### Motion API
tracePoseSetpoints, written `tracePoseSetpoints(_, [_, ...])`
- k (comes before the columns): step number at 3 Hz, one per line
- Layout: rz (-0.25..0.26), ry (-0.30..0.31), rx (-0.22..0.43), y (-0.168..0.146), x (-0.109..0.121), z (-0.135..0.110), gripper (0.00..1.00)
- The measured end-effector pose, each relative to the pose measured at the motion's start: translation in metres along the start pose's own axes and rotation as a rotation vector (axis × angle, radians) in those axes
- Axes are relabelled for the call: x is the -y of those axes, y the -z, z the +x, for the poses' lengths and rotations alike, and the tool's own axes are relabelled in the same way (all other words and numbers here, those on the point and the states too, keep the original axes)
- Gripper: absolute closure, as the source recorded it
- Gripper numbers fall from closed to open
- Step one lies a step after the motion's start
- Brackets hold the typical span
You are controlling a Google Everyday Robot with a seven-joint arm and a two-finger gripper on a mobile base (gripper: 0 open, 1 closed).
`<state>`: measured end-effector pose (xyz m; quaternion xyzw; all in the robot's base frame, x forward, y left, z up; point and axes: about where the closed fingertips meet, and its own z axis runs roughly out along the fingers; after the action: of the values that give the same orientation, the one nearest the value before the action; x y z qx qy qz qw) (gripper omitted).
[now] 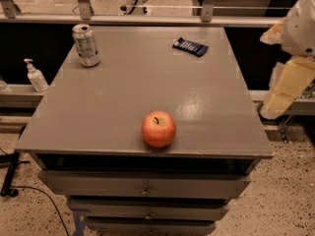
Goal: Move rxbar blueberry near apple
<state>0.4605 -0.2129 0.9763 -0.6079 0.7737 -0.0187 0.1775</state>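
The rxbar blueberry [190, 46], a flat dark-blue wrapper with white lettering, lies at the far right of the grey table top [133, 87]. The apple [158, 129], red-orange with a dark stem, stands near the front edge, a little right of centre. The two are far apart. My gripper [286, 85] is part of the white and cream arm at the right edge of the camera view. It is off the table, to the right of it and well away from both things. It holds nothing that I can see.
A silver drink can [85, 45] stands upright at the far left corner of the table. A white pump bottle [36, 76] sits on a ledge to the left, below the table. Drawers [145, 186] are under the top. A railing [147, 18] runs behind.
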Motion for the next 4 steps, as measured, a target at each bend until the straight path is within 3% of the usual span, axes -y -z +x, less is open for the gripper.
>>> tracePoseSetpoints(2, [0.021,-0.030,0.199,-0.027,0.096,-0.021,0.00])
tracePoseSetpoints(4, [0.058,-0.131,0.467,-0.079,0.184,-0.052,0.00])
